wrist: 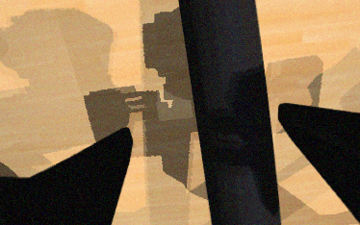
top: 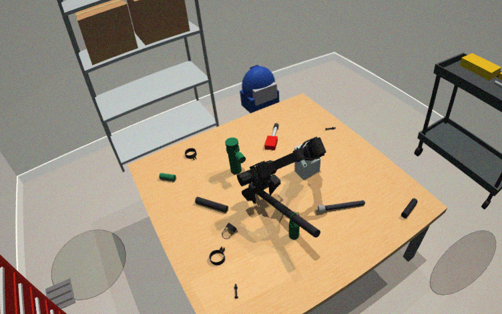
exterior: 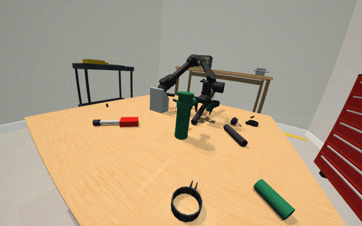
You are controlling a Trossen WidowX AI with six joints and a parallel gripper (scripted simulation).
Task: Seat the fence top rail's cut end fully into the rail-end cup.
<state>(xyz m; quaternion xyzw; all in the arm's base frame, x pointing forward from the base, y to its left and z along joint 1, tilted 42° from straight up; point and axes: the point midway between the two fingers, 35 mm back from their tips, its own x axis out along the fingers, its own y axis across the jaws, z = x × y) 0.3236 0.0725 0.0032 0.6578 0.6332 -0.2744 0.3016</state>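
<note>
The dark fence rail (top: pixel 284 210) (exterior: pixel 200 113) (wrist: pixel 230 96) passes through the loop cap on the small green post (top: pixel 294 230) (exterior: pixel 208 106). Its end toward the big post (top: pixel 234 162) (exterior: pixel 182 123) is free, below and apart from the green cup (top: pixel 239 157) (exterior: pixel 194 101). The cup hangs on the band near the post cap. My gripper (top: pixel 262 194) (exterior: pixel 203 111) (wrist: pixel 203 123) is open and straddles the rail near that free end. In the wrist view the rail runs between the fingers, closer to the right one, with gaps on both sides. The free end is hidden behind my gripper in the top view.
The grey arm mount block (top: pixel 307 168) (exterior: pixel 158 101) stands beside the big post. A dark tube (top: pixel 211 204) (exterior: pixel 235 135), a spare ring (top: pixel 190 155) (exterior: pixel 186 203), a green tube (top: pixel 167 177) (exterior: pixel 273 198) and a red-headed tool (top: pixel 271 142) (exterior: pixel 129 121) lie on the table.
</note>
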